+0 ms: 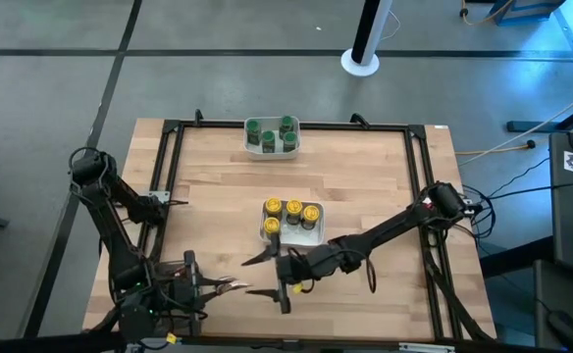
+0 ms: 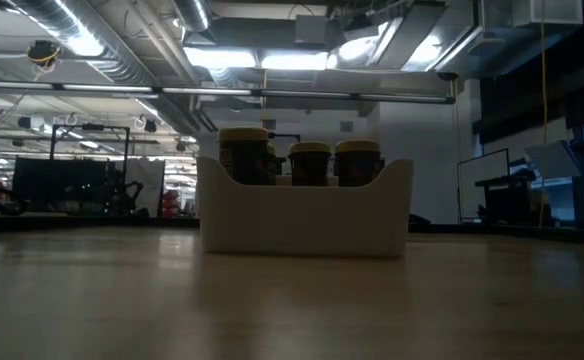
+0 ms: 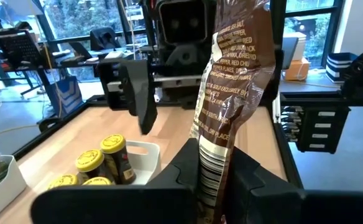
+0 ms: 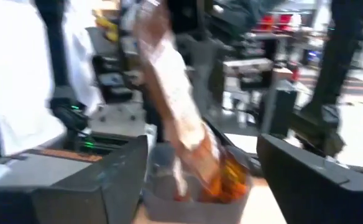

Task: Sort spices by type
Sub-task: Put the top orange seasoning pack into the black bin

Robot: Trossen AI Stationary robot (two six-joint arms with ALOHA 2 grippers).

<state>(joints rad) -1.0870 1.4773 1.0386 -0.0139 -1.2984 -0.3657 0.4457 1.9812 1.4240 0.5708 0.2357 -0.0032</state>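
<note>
A brown spice packet (image 3: 226,106) is clamped upright between the closed fingers of the left gripper (image 3: 214,186), near the table's front edge. Facing it, the right gripper (image 1: 267,275) is held with its fingers spread wide and the packet still between them, just in front of the white bowl (image 1: 267,229) of yellow-capped jars (image 1: 293,209).

Wooden bench (image 1: 218,196) with a black frame along its edges. Two white bowls rest on it: one (image 1: 271,149) near the far edge holds green-capped jars (image 1: 268,135); one (image 1: 271,231) at centre holds yellow-capped jars (image 1: 293,213).
</note>
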